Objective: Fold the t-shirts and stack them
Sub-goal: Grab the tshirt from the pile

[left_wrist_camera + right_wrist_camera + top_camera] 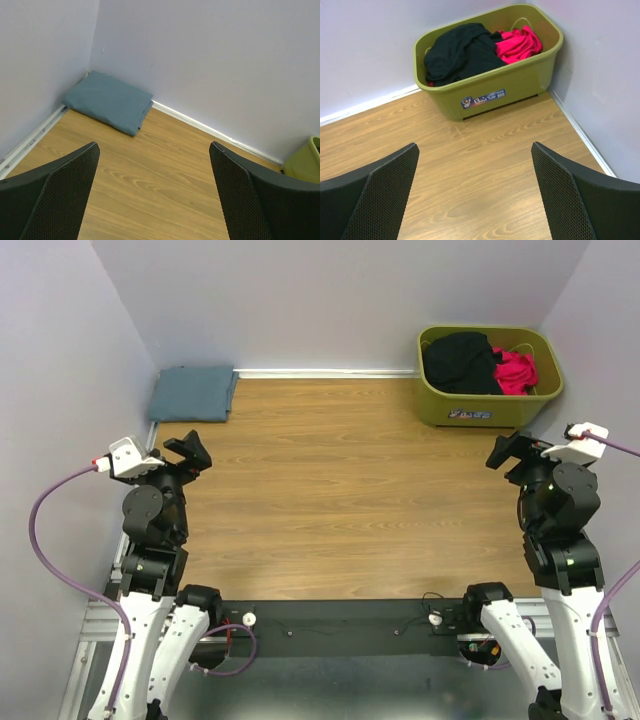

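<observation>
2 crumpled t-shirts (pixel 461 362) (pixel 515 371) in olive basket (pixel 480 406)

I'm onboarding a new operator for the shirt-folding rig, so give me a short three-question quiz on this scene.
1. True or false: the folded blue-grey shirt lies in the far left corner of the table.
2. The olive-green tub holds: A) a black garment and a pink garment; B) only white towels; C) nothing.
3. Fill in: the jaws of both arms stand ___, holding nothing.
Key: 1 true; 2 A; 3 open.
</observation>
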{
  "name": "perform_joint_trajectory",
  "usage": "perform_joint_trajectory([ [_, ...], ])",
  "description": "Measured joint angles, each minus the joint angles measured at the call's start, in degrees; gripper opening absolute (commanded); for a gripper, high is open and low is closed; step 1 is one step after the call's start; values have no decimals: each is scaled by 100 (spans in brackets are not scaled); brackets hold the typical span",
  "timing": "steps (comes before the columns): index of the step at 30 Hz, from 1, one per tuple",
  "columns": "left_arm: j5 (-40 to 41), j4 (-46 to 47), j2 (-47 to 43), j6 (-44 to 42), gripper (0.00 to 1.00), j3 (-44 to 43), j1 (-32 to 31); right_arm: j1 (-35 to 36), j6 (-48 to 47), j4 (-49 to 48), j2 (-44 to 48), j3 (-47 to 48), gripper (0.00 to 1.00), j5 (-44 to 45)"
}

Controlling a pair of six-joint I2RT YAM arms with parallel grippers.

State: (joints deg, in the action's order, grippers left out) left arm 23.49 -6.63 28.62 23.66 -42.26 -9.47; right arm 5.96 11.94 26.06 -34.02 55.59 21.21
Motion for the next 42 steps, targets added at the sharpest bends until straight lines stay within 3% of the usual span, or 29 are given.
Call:
perform_joint_trajectory([
  [8,-238,138,350,-48,98,9,0,9,66,-557,-597,42,100,-240],
  [18,-1165,247,883,90,98,293,-2,9,629,-957,-3864,1794,99,-413],
  [24,-1746,275,1047,149,98,291,-2,-83,811,-1121,-5779,3316,89,-435],
  [35,-2129,-2,841,184,98,273,-2,-975,1532,-1147,-8240,4966,81,-1095],
  [42,-2133,-310,560,256,98,271,-2,-1113,1952,-1119,-9433,5790,73,-1812],
])
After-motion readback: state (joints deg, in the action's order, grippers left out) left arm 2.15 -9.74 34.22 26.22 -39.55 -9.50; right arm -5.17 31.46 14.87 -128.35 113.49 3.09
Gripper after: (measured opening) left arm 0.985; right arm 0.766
